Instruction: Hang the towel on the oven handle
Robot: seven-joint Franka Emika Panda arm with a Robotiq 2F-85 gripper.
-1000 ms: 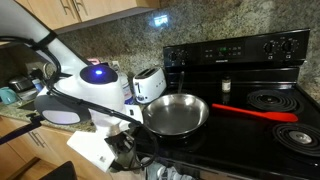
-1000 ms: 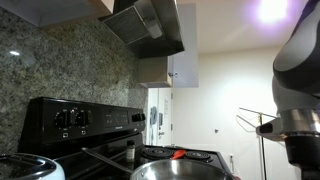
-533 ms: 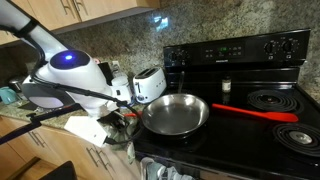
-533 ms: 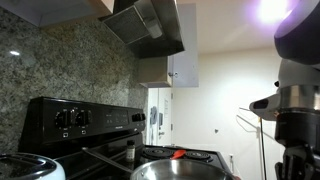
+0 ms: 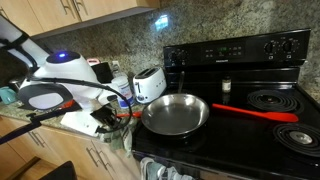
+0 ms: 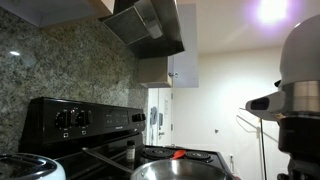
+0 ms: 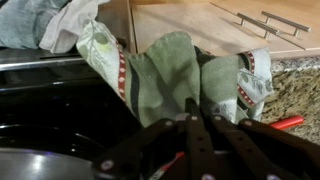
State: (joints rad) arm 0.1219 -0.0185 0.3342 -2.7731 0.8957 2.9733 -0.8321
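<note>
Grey-green towel [image 7: 165, 70] in closed gripper [image 7: 190, 104]

Pan [image 5: 176, 116] on range [image 5: 232, 138], toaster [image 5: 150, 84] beside; towel [image 7: 160, 70] at end effector [image 7: 191, 104] tips.

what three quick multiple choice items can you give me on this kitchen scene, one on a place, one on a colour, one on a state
1. The steel pan stands on:
a) the black stove
b) a wooden shelf
c) the floor

2. The towel is mainly:
a) blue
b) grey-green
c) yellow

3. The tool is:
a) wide open
b) shut
c) out of every view

Key:
1 a, an exterior view shows the pan on the stove top.
2 b, the wrist view shows grey-green cloth with a reddish band.
3 b, the wrist view shows its fingers pressed together.
</note>
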